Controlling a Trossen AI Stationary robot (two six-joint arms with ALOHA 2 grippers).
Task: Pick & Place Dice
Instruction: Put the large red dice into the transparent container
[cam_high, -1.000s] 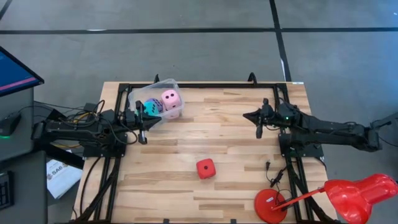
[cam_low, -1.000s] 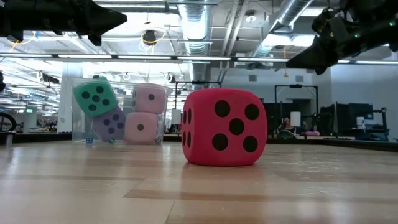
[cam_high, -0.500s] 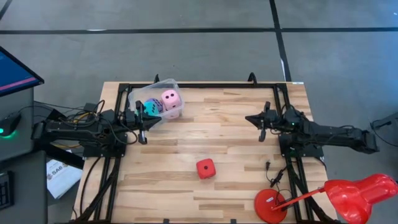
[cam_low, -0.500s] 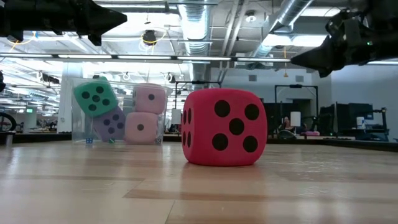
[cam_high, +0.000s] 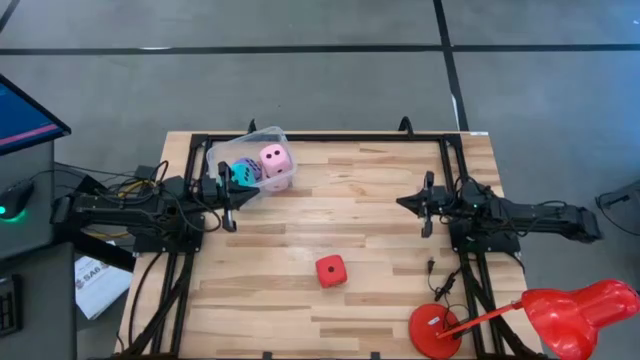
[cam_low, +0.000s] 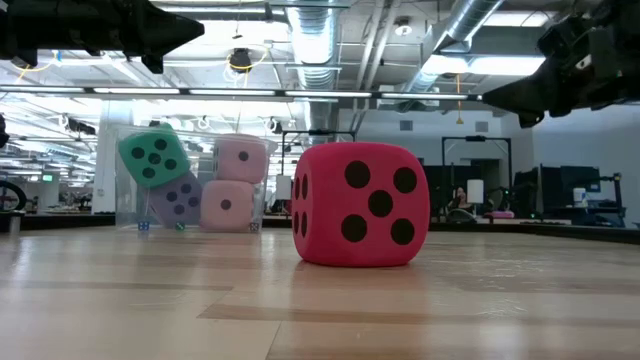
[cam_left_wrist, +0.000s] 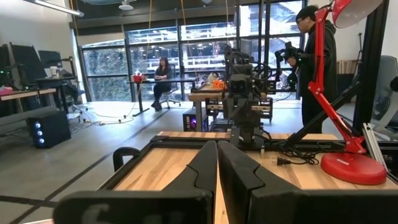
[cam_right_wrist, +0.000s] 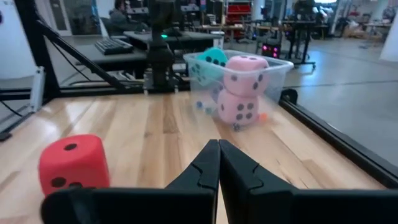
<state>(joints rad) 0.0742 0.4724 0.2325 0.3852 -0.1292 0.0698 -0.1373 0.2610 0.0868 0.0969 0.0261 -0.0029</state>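
the wooden table (cam_high: 370, 240) is taking up the middle of the high view, with a black frame around its edges. the left arm is lying along the table's left side, and the left gripper (cam_high: 229, 208) is sitting just beside the clear plastic tub (cam_high: 262, 135), its jaws pressed together on nothing; in its own wrist view the two dark fingers (cam_left_wrist: 202, 168) are meeting in a thin line. the right arm is reaching in from the right edge, and the right gripper (cam_high: 427, 205) is hanging above bare wood, well apart from every die, jaws likewise closed and empty; its fingers (cam_right_wrist: 208, 163) are touching along their length. in the low view only dark parts of both arms are showing at the upper corners, cut off by the picture's edge.

a red desk lamp (cam_high: 560, 315) is standing at the near right corner, its shade running off the table.

the tub is sitting near the far left corner and is holding four dice: the cyan die (cam_low: 154, 154) is tilting on top of the violet-blue die (cam_low: 180, 198), which is half hidden from above, and one pale pink die (cam_low: 241, 158) is stacked on the other pale pink die (cam_low: 226, 206), which the high view is hardly showing.

the red die (cam_high: 331, 271) is resting alone on the open table, near the front middle, well apart from the tub and both grippers.
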